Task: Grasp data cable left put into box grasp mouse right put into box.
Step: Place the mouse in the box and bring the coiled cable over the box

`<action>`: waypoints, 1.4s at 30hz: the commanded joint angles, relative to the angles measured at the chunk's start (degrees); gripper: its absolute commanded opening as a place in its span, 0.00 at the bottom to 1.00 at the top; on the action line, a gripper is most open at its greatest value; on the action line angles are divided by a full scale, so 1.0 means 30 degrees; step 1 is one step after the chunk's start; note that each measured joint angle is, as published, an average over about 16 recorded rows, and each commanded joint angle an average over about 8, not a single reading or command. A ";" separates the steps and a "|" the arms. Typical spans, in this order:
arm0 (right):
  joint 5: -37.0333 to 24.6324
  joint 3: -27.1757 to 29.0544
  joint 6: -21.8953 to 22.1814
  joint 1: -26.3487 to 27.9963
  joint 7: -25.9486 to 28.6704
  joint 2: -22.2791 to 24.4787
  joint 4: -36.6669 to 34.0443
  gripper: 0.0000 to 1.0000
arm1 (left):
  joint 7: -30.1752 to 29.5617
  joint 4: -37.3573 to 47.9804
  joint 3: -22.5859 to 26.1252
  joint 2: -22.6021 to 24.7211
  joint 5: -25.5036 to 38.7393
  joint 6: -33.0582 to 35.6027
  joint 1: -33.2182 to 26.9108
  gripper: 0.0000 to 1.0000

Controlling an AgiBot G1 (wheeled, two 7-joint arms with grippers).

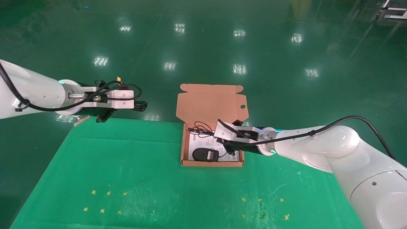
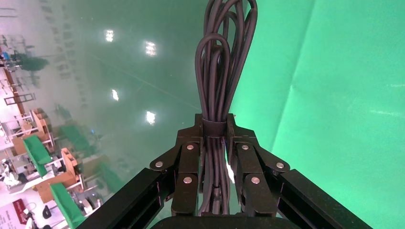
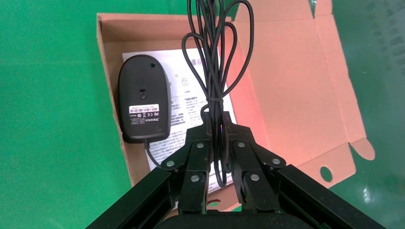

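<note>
**Mouse is down, its cord still pinched; thick cable waits off the far left corner**

The small black oval mouse (image 1: 205, 154) lies belly-up, white label showing, inside the shallow orange-brown cardboard box (image 1: 184, 143), close to the box's front wall and left wall, on the white printed sheet (image 3: 191, 102) that lines the floor. The box sits near the middle of the green cloth-covered table (image 1: 127, 178), against its far edge, with the flap lid (image 1: 211, 101) standing open beyond.

The right gripper (image 3: 219, 131) hangs over the right half of the box with its fingers clenched on the mouse's thin black cord (image 3: 215, 62), gripping at the tie that gathers the loops; the loops dangle towards the box's far end.

To finish this step well, I judge the cord should go low over the bare lining beside the mouse before the fingers part, so the loops settle within the walls and not across the rim or lid hinge. A straight upward retreat would likely avoid snagging a loop and dragging the light mouse.

The left gripper (image 2: 215, 138) is held off the table's far left corner, clamped on the black data cable (image 2: 222, 62), a long narrow bundle gripped at its band. That bundle probably needs the remaining free floor.
</note>
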 commanded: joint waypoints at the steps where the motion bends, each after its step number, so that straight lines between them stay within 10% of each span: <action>1: -0.0017 -0.0177 -0.0044 0.0006 0.0074 0.0003 -0.0193 1.00 | -0.0032 -0.0059 -0.0007 -0.0056 0.0026 0.0047 -0.0010 0.00; 25: 0.0001 -0.0156 0.0285 0.0815 0.0539 0.3103 0.0667 1.00 | 0.5935 0.8729 0.0570 0.6150 -0.3294 -0.7369 0.1110 0.00; 42: 0.0149 0.0173 0.0210 0.0165 0.0820 0.6613 0.2739 1.00 | 0.7322 0.7497 0.4975 0.6508 -0.9604 -1.0421 0.2513 0.00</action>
